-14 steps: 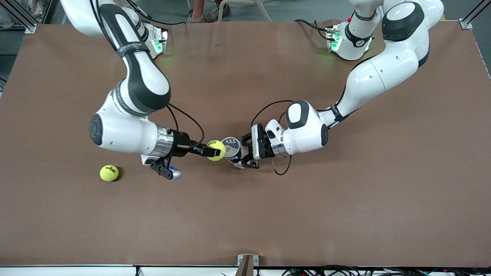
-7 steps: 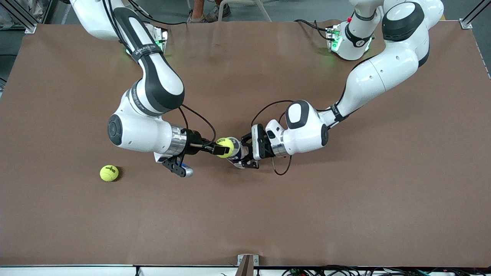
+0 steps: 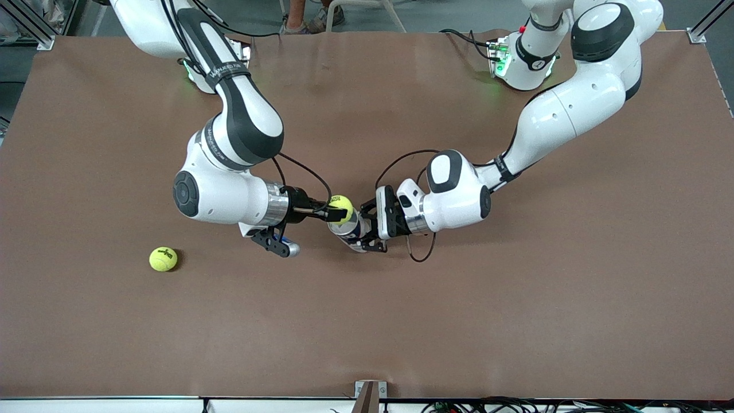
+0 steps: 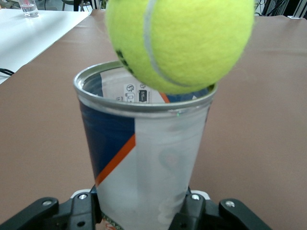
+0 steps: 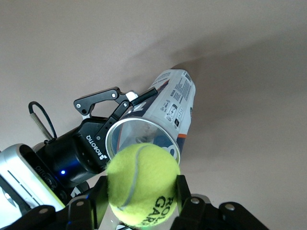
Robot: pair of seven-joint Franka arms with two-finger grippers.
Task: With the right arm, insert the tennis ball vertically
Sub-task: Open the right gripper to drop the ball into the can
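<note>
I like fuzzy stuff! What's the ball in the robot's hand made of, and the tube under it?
The tennis ball looks like fuzzy yellow-green felt with a pale smooth seam curving round it. The ball can seems to be clear, shiny plastic with a printed blue, white and orange label; its bright silvery rim looks like metal.

Fuzzy felt tennis ball [image 4: 180, 40]; clear glossy plastic can [image 4: 144, 158], metal-rimmed; matt brown table [image 3: 516, 315].

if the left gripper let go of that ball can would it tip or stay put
Likely it would drop to the table and tip easily: the can is tall and narrow, and looks like thin clear plastic, so probably light. The left gripper clamps it around the middle, leaving it upright. With the tennis ball in the right gripper just over its rim, a nudge there could topple it.
</note>
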